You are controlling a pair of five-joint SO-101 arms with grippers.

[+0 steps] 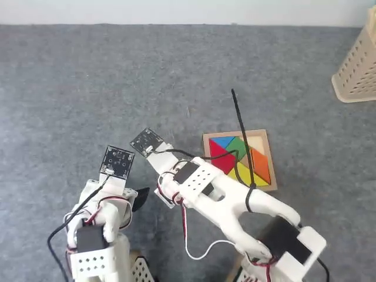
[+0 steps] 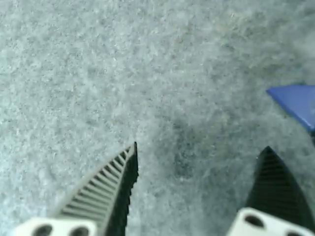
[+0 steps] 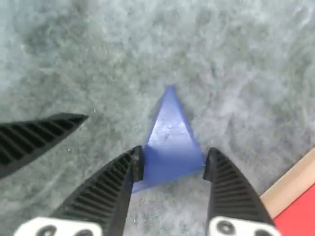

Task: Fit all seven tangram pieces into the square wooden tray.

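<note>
**Blue triangle clamped just outside the tray**

Nearest the arms' bases, the left gripper (image 2: pixel 202 147) is held low over the grey table (image 1: pixel 88 82), its jaws spread wide above bare cloth. The blue triangle (image 2: pixel 295 103) is seen off to one side of it, outside those jaws and untouched by them.

Just beyond, the right gripper (image 3: pixel 174 152) is set down over that triangle. Its two fingertips (image 3: pixel 133 167) are pressed against the opposite corners of the triangle's wide end, so the piece is clamped between them. The triangle's point is directed away from the wrist. The piece is low on the table, near the left side of the wooden tray (image 1: pixel 272 161) but apart from it.

The tray lies right of the table's centre. A red piece (image 1: pixel 220 157), a green piece (image 1: pixel 238 145), an orange piece (image 1: pixel 260 161) and a yellow piece (image 1: pixel 244 176) are fitted inside it. A patch of bare wood (image 1: pixel 255 141) is seen toward its far right corner.

At the table's far right edge a pale perforated basket (image 1: pixel 358 64) is stood.
</note>
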